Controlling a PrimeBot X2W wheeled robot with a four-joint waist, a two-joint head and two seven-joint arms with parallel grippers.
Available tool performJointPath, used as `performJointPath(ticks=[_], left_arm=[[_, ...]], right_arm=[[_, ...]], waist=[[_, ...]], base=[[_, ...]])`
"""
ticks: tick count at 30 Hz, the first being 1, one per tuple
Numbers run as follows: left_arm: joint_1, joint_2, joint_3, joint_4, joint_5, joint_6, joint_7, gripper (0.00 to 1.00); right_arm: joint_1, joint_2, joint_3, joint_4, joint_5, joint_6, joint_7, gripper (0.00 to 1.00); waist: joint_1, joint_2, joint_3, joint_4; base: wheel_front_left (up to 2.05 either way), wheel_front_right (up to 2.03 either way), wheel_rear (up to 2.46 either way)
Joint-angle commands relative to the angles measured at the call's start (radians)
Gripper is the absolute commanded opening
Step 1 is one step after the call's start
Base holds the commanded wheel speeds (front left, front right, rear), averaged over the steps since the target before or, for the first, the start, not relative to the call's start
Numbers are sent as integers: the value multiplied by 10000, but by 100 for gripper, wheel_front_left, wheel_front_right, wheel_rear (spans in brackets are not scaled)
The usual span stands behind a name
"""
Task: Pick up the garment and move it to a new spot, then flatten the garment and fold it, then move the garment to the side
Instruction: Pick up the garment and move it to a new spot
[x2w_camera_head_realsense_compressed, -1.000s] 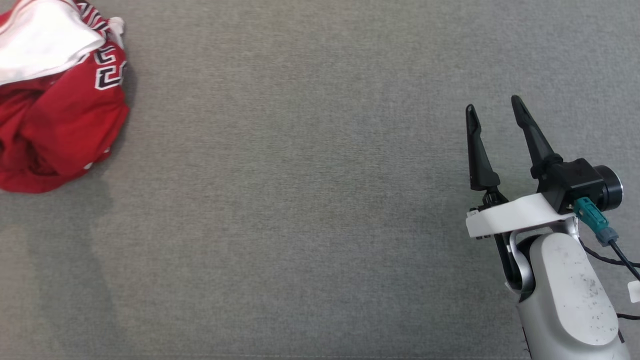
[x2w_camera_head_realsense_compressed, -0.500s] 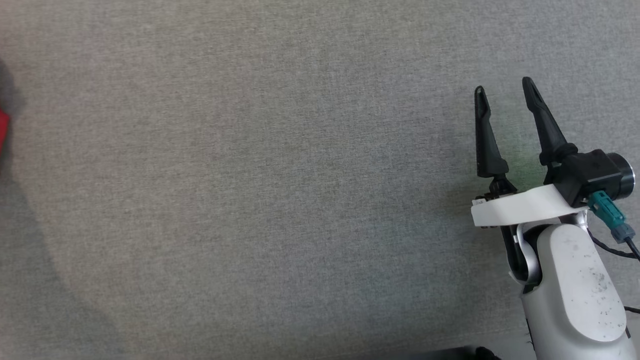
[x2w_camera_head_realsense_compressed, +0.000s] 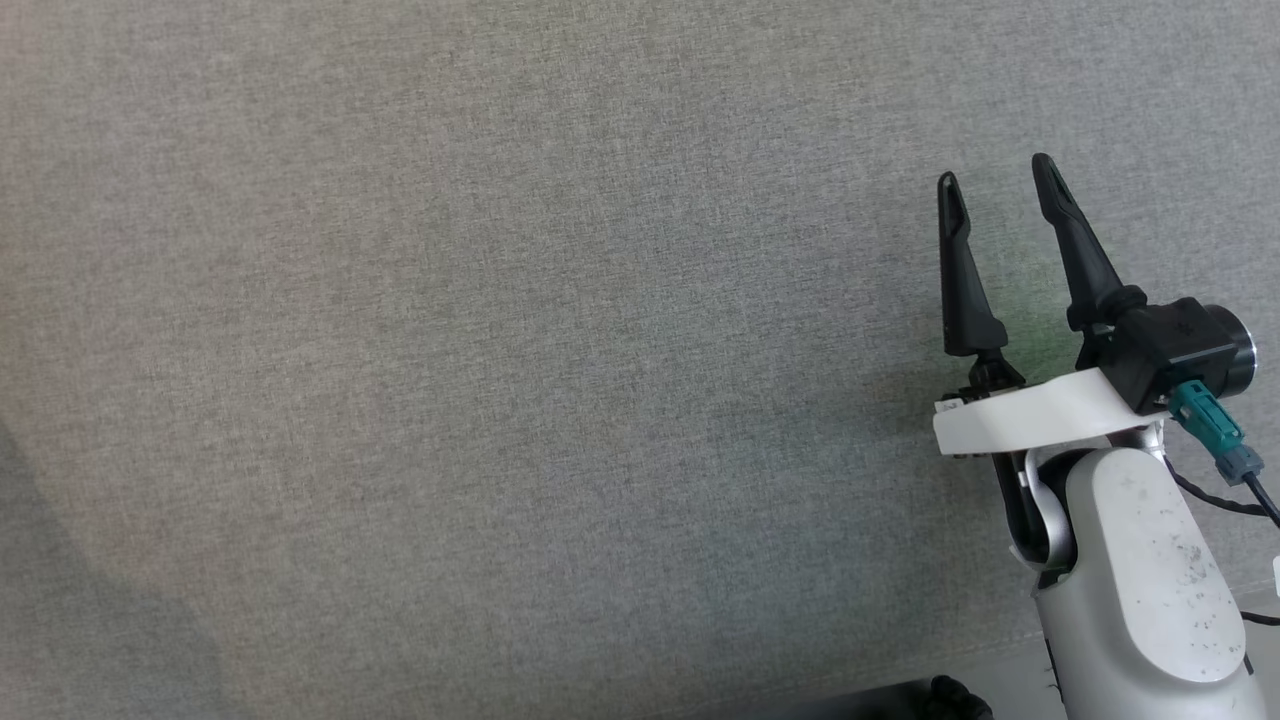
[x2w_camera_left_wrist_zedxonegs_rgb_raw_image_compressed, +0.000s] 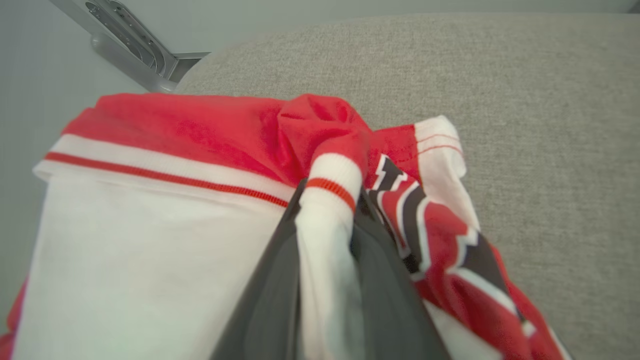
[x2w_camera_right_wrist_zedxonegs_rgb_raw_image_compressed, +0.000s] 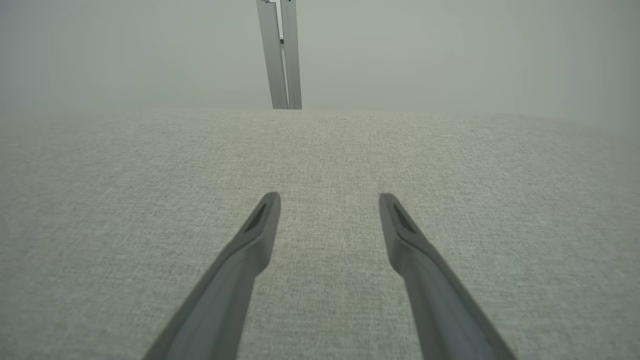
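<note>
Left end effector (x2w_camera_left_wrist_zedxonegs_rgb_raw_image_compressed: 327, 200) was clamped on the garment (x2w_camera_left_wrist_zedxonegs_rgb_raw_image_compressed: 150, 250), with a white red-striped band pinched between both fingers. The garment was bunched across left and centre of the left wrist frame, grey fabric desk (x2w_camera_left_wrist_zedxonegs_rgb_raw_image_compressed: 525, 125) at upper right. Right end effector (x2w_camera_head_realsense_compressed: 994, 172) sat released at right of head frame, jaws spread.

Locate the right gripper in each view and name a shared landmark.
Head view: right gripper, lower right, open, fingers pointing up.
Right wrist view: its fingers rise from the bottom edge, spread apart.
Left wrist view: these fingers are the left gripper's, pinching the garment.
Shared landmark: the grey fabric surface.
</note>
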Motion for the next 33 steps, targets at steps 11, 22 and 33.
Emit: performJointPath(ticks=[11,22,33], left_arm=[[-535,363,-1090,-389,69,-27,-2873,0],[-1808,314,-2260,-2474,212,-29,-3781,0],[-2754,-939,-3219,-6115,-1046,-29,-2053,0]], right_arm=[[193,-23,52,296,292,-3,-31,100],[608,-25,157,911,947,-3,-31,100],[1007,-23,-70,1223,1469,-3,-31,100]], waist=[[-1,0,-1232,170],[-1,0,-2581,5],[-1,0,-3105,-1283]], base=[[0,0,0],[0,0,0],[0,0,0]])
